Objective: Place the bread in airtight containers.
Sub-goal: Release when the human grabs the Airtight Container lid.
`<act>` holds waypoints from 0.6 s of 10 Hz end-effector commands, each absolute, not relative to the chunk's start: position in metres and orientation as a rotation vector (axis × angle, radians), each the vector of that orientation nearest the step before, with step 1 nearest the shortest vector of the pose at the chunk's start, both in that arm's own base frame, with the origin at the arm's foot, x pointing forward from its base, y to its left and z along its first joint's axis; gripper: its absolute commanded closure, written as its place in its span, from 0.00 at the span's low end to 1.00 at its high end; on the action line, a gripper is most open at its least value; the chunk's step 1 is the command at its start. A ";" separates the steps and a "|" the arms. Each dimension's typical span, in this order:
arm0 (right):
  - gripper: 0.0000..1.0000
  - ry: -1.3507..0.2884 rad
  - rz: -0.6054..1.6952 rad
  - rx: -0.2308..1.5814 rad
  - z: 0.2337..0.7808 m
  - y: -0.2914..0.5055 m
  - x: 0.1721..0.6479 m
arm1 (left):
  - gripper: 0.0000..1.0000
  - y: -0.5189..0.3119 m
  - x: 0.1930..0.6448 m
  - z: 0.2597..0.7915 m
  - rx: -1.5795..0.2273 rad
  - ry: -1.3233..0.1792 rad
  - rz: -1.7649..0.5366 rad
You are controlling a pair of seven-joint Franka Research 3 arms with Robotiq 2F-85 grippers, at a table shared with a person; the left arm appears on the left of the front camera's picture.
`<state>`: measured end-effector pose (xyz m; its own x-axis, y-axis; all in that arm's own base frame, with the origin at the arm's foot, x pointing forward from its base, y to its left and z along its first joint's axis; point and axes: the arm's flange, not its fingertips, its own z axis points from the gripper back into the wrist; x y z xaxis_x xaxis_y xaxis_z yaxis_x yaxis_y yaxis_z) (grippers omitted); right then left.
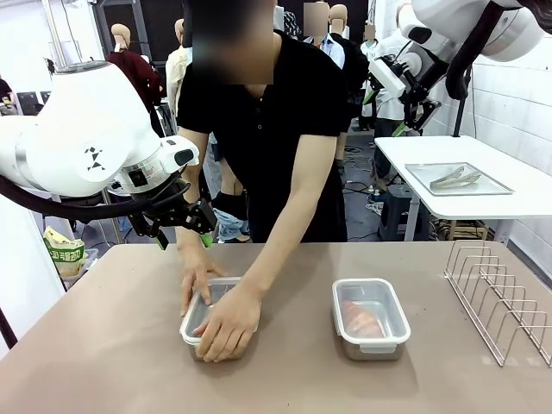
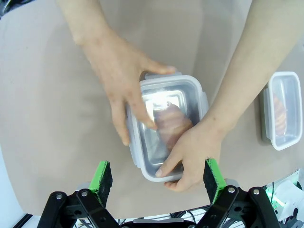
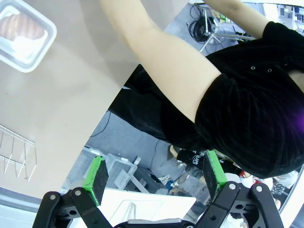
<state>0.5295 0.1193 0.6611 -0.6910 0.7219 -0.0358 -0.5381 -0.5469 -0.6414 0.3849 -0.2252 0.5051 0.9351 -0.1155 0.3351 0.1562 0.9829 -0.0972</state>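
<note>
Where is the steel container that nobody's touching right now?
In the front view, the lidded stainless-steel container sits right of centre on the brown table, between the person's hands and the wire rack.

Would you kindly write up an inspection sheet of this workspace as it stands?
Surface: brown table, bare apart from the items below.
Job's things: left tin, bread inside, person's hands pressing its lid; right tin lidded, bread inside.
Clutter: wire rack at right edge.
Grippers: left gripper open above left tin; right gripper open, raised off the table.
Cables: on the floor.
Surroundings: side table with tray and tongs.
</note>
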 end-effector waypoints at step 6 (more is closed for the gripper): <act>0.00 -0.792 2.233 -0.389 0.661 0.119 0.529 | 0.00 -0.224 0.385 0.506 -0.117 -0.339 -0.138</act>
<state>0.5295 0.1193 0.6611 -0.6910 0.7219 -0.0358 -0.5381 -0.5469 -0.6414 0.3849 -0.2252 0.5051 0.9351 -0.1155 0.3350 0.1562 0.9829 -0.0972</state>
